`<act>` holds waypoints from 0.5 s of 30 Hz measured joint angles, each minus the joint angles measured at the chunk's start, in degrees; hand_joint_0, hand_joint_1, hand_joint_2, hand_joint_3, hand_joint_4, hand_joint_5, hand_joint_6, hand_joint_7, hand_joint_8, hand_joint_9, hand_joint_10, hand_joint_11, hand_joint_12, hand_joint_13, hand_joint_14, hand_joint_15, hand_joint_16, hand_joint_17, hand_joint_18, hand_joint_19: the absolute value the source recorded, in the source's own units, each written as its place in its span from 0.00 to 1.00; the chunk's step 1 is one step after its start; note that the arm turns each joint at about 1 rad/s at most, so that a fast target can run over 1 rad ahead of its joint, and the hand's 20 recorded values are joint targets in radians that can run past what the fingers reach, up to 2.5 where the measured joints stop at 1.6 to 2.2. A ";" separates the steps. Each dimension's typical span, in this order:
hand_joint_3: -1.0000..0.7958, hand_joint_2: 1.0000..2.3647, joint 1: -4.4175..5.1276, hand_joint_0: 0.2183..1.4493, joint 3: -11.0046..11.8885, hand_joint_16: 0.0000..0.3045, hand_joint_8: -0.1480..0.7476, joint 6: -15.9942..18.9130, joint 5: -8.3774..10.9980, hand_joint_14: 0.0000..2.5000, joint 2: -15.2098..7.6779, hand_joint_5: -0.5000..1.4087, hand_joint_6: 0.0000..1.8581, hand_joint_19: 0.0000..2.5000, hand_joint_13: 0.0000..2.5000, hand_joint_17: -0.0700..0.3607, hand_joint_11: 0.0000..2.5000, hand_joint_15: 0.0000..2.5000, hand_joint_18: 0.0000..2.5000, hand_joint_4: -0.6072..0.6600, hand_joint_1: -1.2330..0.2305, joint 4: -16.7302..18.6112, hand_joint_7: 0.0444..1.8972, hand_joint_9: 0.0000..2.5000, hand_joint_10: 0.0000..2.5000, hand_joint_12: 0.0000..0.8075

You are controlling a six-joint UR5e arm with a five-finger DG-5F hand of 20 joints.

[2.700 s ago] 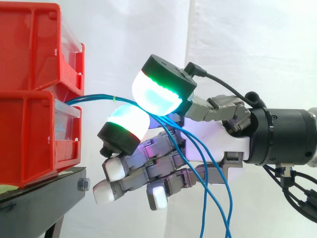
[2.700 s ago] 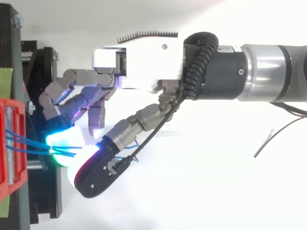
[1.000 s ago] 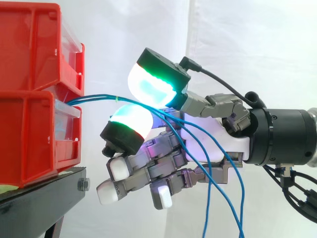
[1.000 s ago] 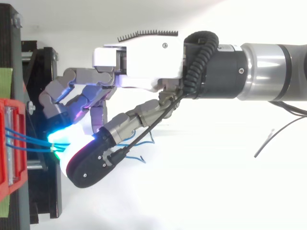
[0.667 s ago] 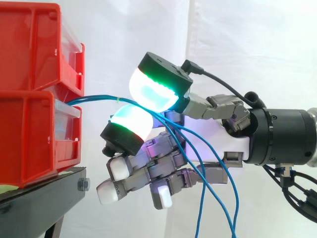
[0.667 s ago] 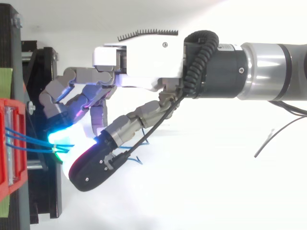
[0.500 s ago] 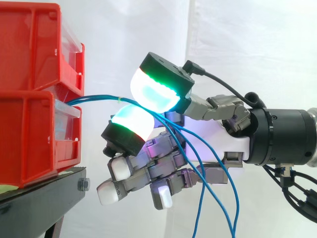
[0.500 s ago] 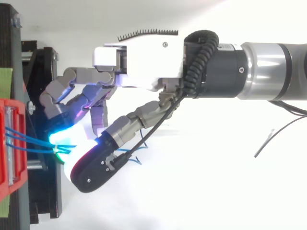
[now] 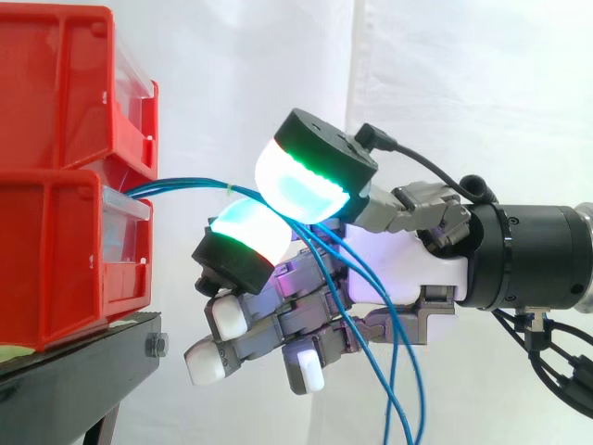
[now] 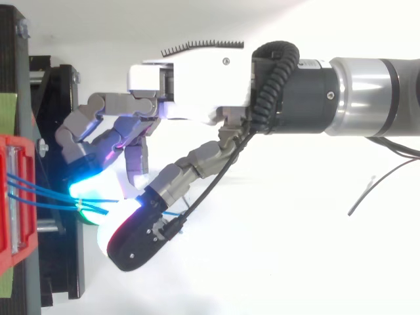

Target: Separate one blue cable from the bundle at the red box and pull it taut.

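Since half a second ago the upper glowing pad has slid a little away from the bins and downward, and the loose cable ends below the hand have swung in closer to one another. Your hand (image 9: pixel 408 269) reaches in from the right with its fingers pointing at the bins, and two green-and-cyan pads (image 9: pixel 306 185) are pressed together on the blue cables (image 9: pixel 181 185), so it is clamped on them. The other fingers curl below with white tips and hold nothing. From these angles you can tell that several strands sit in the pinch. The cables leave the front of the lower red bin (image 9: pixel 56 250), run almost level to the pads, carry a small green tie (image 9: pixel 229 188) just short of them, then pass between the pads and hang slack in front of the palm. In the top view they show as thin lines (image 10: pixel 39 193) from the bin to the glowing pads. An upper red bin (image 9: pixel 65 83) sits stacked on the lower one, and both rest on the black stand (image 9: pixel 74 366), which has a bolt (image 9: pixel 156 346) at its edge and a strip of green tape (image 10: pixel 8 108). The white curtain (image 9: pixel 463 83) hangs behind. The fingertips stand apart from the bin fronts and from the stand's edge.
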 measured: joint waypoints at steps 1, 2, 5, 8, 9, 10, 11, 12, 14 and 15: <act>0.28 0.00 0.00 0.35 -0.01 0.16 0.54 0.00 -0.02 0.01 0.00 0.17 0.45 0.28 0.33 0.41 0.33 0.19 0.35 0.60 0.15 0.02 0.64 0.39 0.01 0.48; 0.28 0.00 -0.02 0.36 0.00 0.16 0.54 0.00 -0.03 0.01 0.00 0.17 0.45 0.28 0.33 0.41 0.33 0.19 0.35 0.60 0.16 0.06 0.64 0.39 0.01 0.48; 0.28 0.00 -0.04 0.41 0.02 0.16 0.54 0.00 -0.04 0.01 0.00 0.17 0.45 0.28 0.33 0.41 0.33 0.19 0.35 0.58 0.18 0.11 0.65 0.40 0.01 0.48; 0.28 0.00 -0.04 0.43 0.02 0.15 0.54 0.01 -0.02 0.01 0.00 0.17 0.45 0.28 0.34 0.41 0.33 0.19 0.35 0.56 0.19 0.13 0.66 0.40 0.01 0.48; 0.28 0.00 -0.05 0.43 0.02 0.15 0.54 0.02 -0.01 0.01 0.00 0.17 0.45 0.28 0.34 0.41 0.33 0.19 0.35 0.56 0.20 0.12 0.66 0.40 0.01 0.47; 0.28 0.00 -0.05 0.43 0.03 0.15 0.54 0.04 0.01 0.01 0.00 0.17 0.45 0.28 0.34 0.41 0.33 0.19 0.35 0.56 0.20 0.10 0.66 0.40 0.01 0.47; 0.28 0.00 -0.05 0.41 0.03 0.15 0.54 0.08 0.06 0.01 0.00 0.17 0.45 0.28 0.34 0.41 0.33 0.19 0.35 0.58 0.19 0.06 0.65 0.40 0.01 0.48; 0.28 0.00 -0.05 0.38 0.06 0.15 0.54 0.13 0.11 0.01 0.00 0.17 0.45 0.28 0.34 0.41 0.33 0.19 0.35 0.58 0.18 0.02 0.65 0.40 0.01 0.48; 0.28 0.00 -0.05 0.35 0.07 0.15 0.54 0.32 0.21 0.01 0.00 0.17 0.45 0.28 0.33 0.41 0.33 0.19 0.35 0.59 0.18 -0.10 0.66 0.40 0.01 0.48; 0.28 0.00 -0.05 0.30 0.06 0.16 0.54 0.39 0.23 0.01 0.00 0.17 0.45 0.29 0.33 0.41 0.33 0.19 0.35 0.59 0.18 -0.15 0.66 0.40 0.01 0.48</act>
